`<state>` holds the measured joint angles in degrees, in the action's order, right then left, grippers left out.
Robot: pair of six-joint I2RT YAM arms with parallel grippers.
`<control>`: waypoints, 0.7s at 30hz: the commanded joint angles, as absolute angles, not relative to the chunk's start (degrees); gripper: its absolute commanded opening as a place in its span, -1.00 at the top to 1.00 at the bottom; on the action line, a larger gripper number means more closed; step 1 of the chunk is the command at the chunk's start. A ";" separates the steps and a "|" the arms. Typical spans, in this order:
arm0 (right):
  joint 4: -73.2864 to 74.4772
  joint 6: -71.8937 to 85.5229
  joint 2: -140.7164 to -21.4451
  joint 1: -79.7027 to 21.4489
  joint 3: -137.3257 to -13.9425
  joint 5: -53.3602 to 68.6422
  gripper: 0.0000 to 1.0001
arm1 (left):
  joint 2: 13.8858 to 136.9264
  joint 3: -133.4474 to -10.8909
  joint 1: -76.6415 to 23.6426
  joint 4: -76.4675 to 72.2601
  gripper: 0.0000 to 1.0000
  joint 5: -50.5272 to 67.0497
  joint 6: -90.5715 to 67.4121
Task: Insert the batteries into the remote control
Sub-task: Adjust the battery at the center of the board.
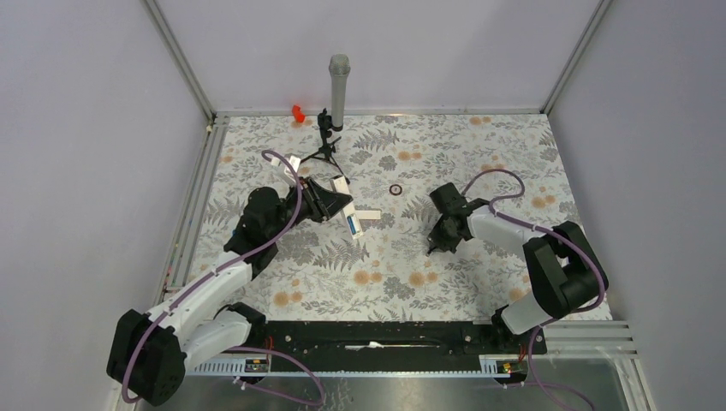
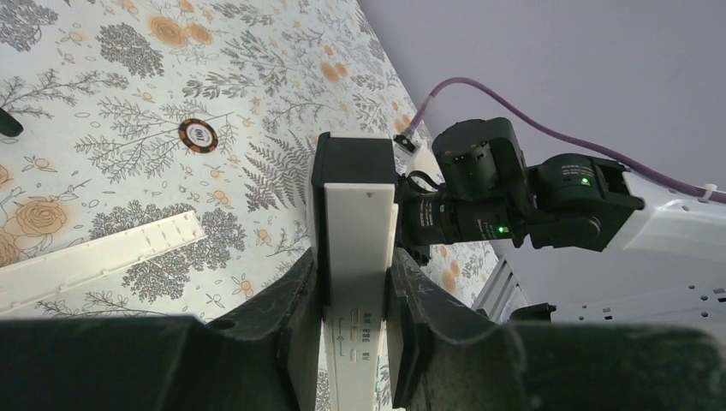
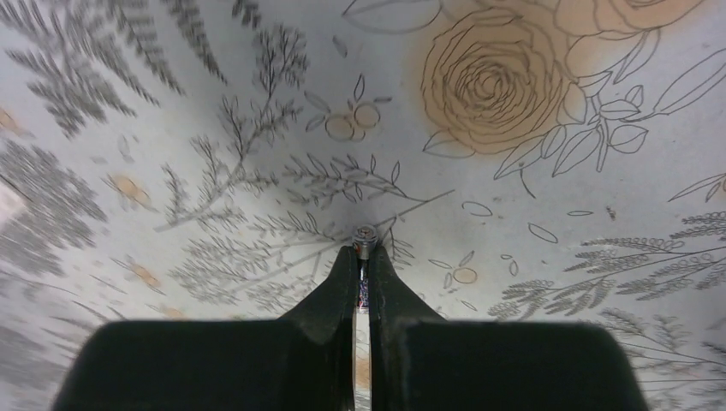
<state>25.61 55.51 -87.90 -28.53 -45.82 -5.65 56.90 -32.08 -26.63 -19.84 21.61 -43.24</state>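
Right gripper [image 3: 364,257] is pinched shut on what looks like one battery [image 3: 365,233], low over the table [image 3: 556,214]. Left gripper [image 2: 355,295] clamps the remote control [image 2: 360,214], raised. One battery is visibly loaded, so inserting the other remains.

Floral-print table [image 1: 514,154]. Grey microphone [image 1: 339,86] upright on black tripod [image 1: 325,141], far edge, 11 o'clock. Small red piece [image 1: 298,112] at its 9 o'clock. Dark ring [image 1: 395,189] near centre.
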 commanded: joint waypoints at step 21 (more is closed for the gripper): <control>10.67 14.09 -81.41 -26.98 -51.74 -2.11 -0.18 | 54.00 -32.01 -24.22 -18.08 1.00 17.49 -41.89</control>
